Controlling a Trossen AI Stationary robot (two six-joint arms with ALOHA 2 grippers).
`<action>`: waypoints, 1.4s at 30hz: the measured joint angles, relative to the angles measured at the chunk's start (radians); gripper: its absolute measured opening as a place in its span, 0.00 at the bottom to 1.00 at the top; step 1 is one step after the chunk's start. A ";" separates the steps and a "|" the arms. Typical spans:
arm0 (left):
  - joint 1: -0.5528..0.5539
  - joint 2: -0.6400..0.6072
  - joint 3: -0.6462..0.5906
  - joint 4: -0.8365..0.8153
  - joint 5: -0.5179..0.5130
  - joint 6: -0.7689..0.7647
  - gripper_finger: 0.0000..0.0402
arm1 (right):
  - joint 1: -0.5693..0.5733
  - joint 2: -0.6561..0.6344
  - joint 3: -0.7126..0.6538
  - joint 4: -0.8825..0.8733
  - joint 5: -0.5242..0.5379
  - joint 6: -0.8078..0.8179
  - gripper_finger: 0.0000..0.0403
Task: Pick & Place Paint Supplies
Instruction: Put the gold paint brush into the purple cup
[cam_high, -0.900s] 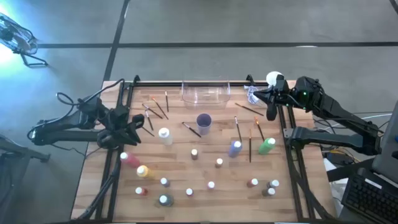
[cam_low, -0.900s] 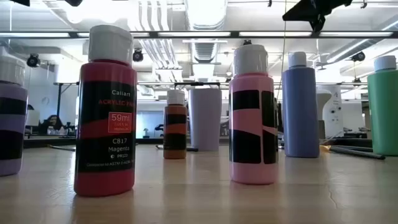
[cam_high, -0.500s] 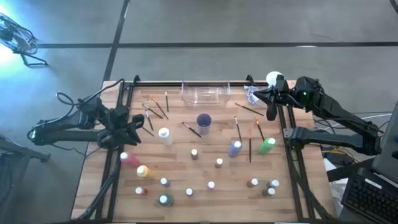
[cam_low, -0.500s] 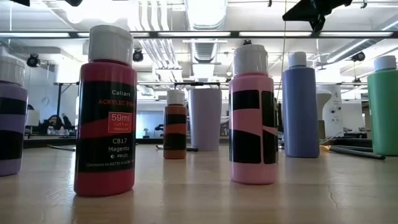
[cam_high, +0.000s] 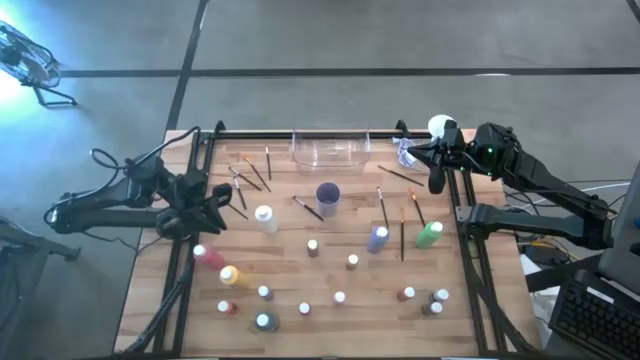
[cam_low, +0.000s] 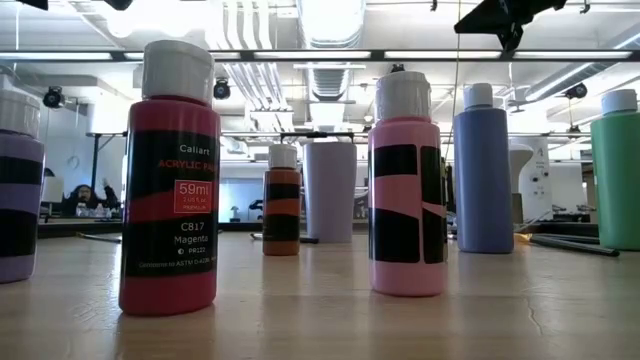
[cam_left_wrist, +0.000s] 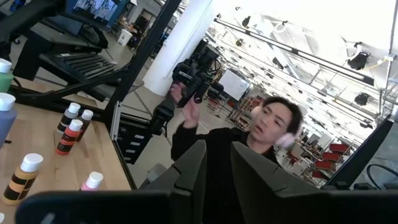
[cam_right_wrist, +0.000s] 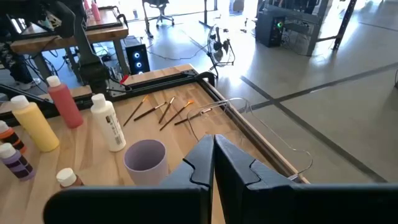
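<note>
- The table (cam_high: 290, 250) has bare wood between the cup (cam_high: 328, 194) and the front bottles; only two small bottles (cam_high: 313, 246) (cam_high: 352, 261) stand there.
- The front edge is not crowded: small bottles (cam_high: 339, 297) stand scattered, with wide gaps.
- Brushes (cam_high: 252, 172) lie fanned near the back left, just beside the left gripper (cam_high: 222, 199).
- The clear bin (cam_high: 330, 149) sits at the back middle, open above.
- On the right, more brushes (cam_high: 402, 240) lie between the blue bottle (cam_high: 378, 237) and green bottle (cam_high: 430, 234), leaving tight gaps.
- The right gripper (cam_high: 436, 180) hangs over the back right corner of the wood.
</note>
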 joint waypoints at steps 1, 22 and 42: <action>0.000 0.000 0.000 0.000 0.000 0.000 0.20 | 0.000 0.000 0.000 0.003 0.001 -0.015 0.02; 0.000 0.000 0.000 0.000 0.000 0.000 0.20 | 0.001 0.206 0.000 0.396 -0.053 0.075 0.02; 0.000 0.000 0.000 0.000 0.000 0.000 0.20 | -0.176 0.509 0.155 -0.168 0.025 -0.074 0.05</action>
